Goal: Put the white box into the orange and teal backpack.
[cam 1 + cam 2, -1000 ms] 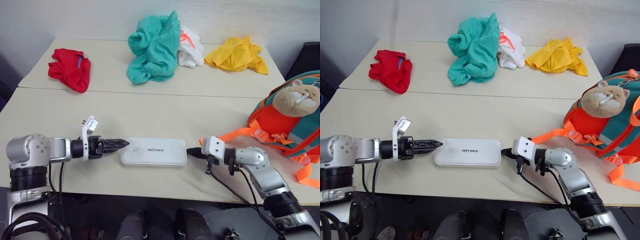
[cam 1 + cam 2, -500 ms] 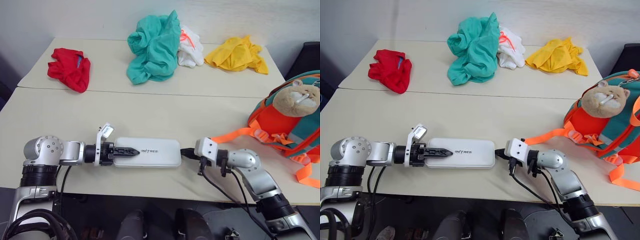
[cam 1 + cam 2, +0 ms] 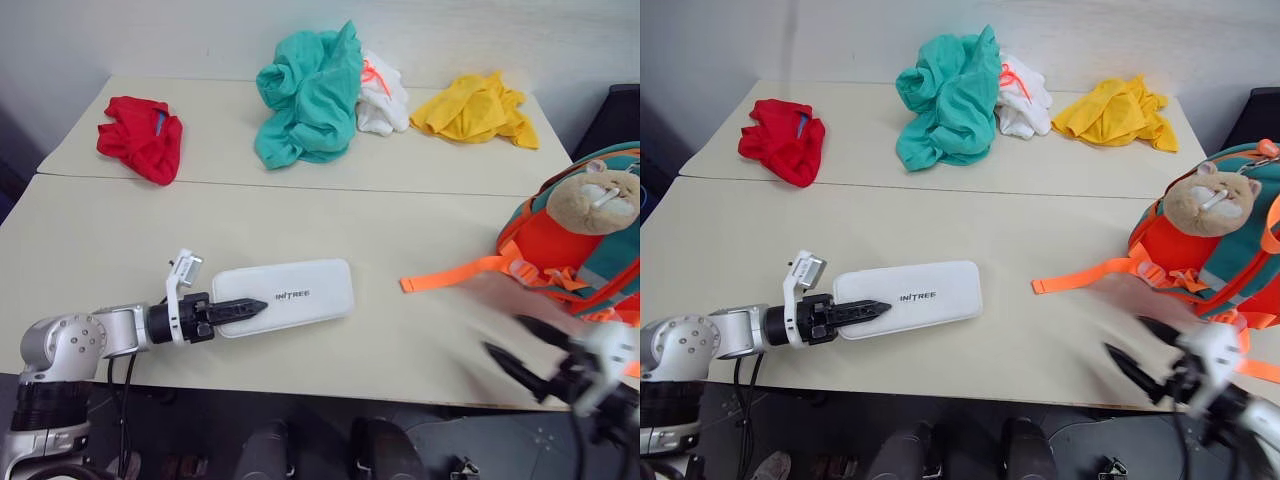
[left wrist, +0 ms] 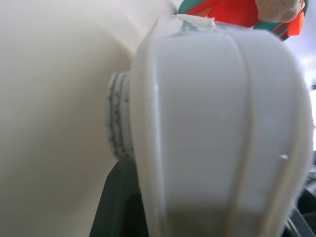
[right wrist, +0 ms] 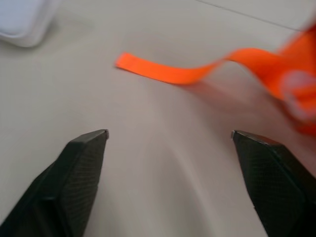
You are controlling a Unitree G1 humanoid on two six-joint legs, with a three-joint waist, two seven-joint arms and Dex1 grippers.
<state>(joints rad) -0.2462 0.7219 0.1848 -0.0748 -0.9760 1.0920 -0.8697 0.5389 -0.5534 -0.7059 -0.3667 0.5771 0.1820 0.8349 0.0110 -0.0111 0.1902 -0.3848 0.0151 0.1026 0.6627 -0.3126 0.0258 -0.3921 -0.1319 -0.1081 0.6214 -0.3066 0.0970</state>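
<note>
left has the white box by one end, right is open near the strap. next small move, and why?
Probably carry the white box toward the backpack. The left gripper is clamped on its near end and the box sits tilted, while the backpack stands well off at the table's right edge. The right gripper is open, empty, close to the orange strap, so it could hold the bag open.

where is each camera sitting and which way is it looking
Left eye view: on the head, looking forward and down at the table; left claw gripping the white box.
Right eye view: same head, same scene; blurred open right claw near the orange and teal backpack.
Left wrist view: along the left claw, close against the box.
Right wrist view: along the open right claw, facing the orange strap.
Shared: both wrist views also show box and backpack.
</note>
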